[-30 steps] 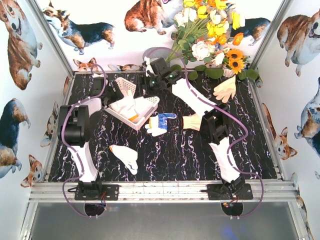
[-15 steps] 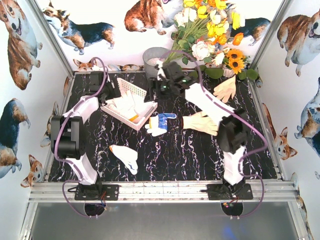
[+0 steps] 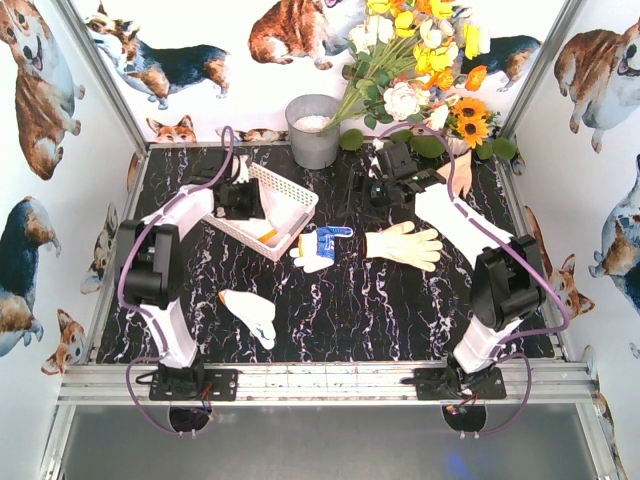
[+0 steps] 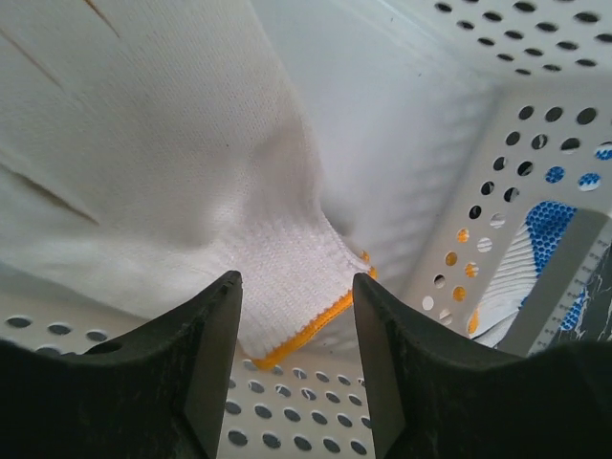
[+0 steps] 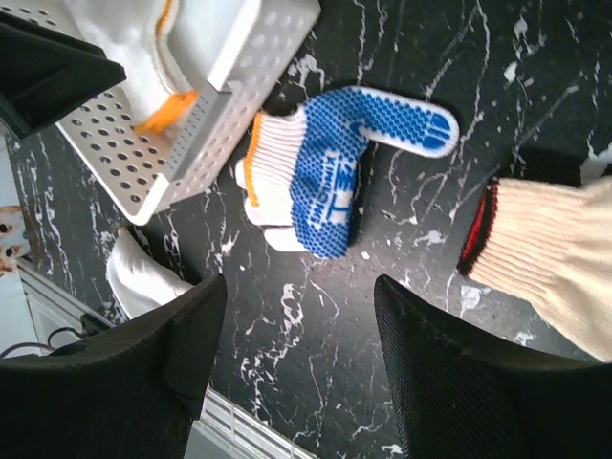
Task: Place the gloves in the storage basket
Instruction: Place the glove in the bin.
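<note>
your left claw point(image 4: 296, 287) stood half open, empty, over the orange-cuffed glove point(image 4: 182, 163) inside the basket point(image 3: 287, 186); closing and lifting could drag it out. your right claw point(image 5: 299, 287) gaped empty above the blue glove point(image 5: 330, 182) outside; descending could snag the basket.

The right gripper point(image 5: 298, 292) is hovering over the black marbled table point(image 5: 402, 373), its two dark fingers point(image 5: 143, 373) standing wide apart with nothing between them. Just beyond them a blue-and-white glove point(image 5: 330, 177) is lying flat, dotted palm up, its orange-edged cuff sitting right at the corner of the white perforated basket point(image 5: 186, 134), where a white glove with an orange cuff point(image 5: 158, 53) is resting inside. A cream glove point(image 5: 550, 258) with a red-trimmed cuff is showing at the right edge, and another white glove point(image 5: 143, 277) is peeking out beside the left finger.
</note>
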